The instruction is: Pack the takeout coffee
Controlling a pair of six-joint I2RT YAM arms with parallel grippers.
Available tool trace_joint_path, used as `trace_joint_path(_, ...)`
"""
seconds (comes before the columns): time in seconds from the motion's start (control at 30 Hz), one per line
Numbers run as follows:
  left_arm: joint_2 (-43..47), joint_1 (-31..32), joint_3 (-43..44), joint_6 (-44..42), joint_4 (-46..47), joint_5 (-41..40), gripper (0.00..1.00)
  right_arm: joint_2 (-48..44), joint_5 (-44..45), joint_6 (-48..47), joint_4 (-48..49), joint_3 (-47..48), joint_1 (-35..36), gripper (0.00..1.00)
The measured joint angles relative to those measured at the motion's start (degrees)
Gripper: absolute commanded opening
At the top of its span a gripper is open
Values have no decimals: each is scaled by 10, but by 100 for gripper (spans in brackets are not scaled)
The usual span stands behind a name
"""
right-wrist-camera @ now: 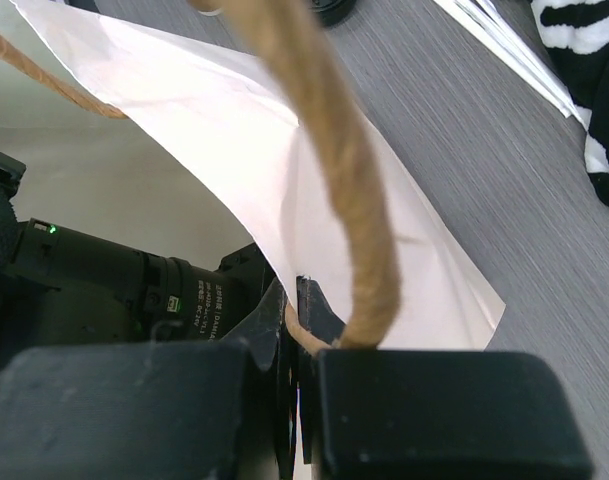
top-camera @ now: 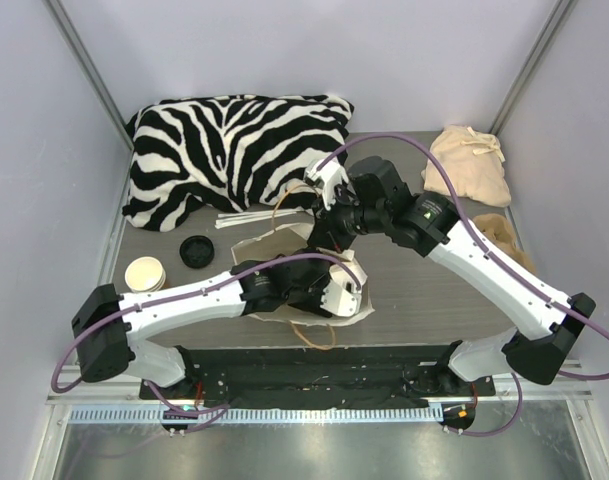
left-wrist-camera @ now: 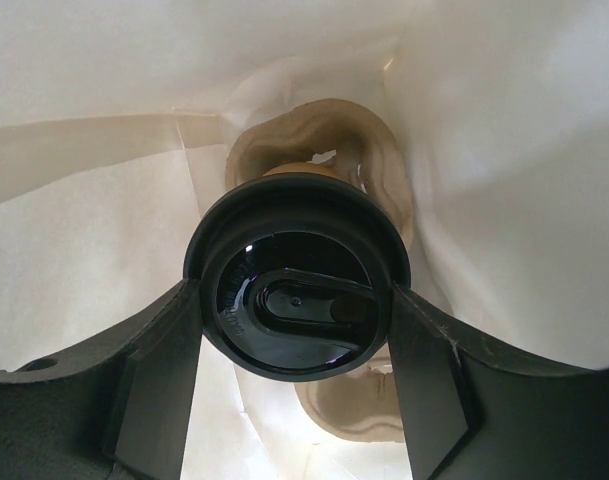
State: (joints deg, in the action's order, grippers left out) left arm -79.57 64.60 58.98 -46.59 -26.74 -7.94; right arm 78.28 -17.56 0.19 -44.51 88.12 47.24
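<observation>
In the left wrist view I look down on the takeout coffee (left-wrist-camera: 289, 172). Its black lid (left-wrist-camera: 296, 290) hides all but a sliver of brown rim. My left gripper (left-wrist-camera: 296, 335) is deep inside the white paper bag (left-wrist-camera: 84, 250), with both fingers pressed against the lid's sides. Below the cup lies a moulded pulp cup carrier (left-wrist-camera: 356, 420). From above, the bag (top-camera: 356, 300) lies open and hides the left gripper's fingers. My right gripper (right-wrist-camera: 302, 300) is shut on the bag's rim (right-wrist-camera: 214, 110) and its twine handle (right-wrist-camera: 334, 170), holding the mouth open.
A brown cup with a white top (top-camera: 144, 273) and a loose black lid (top-camera: 196, 251) stand left of the bag. A zebra-print cushion (top-camera: 234, 150) fills the back, with white strips (top-camera: 249, 215) in front of it. A beige cloth pouch (top-camera: 469, 165) lies back right.
</observation>
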Motion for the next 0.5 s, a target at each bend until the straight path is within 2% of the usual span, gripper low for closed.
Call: trace_joint_path(0.5,-48,-61,27,1,4,82,5,32,-49,15,7,0,-46,1)
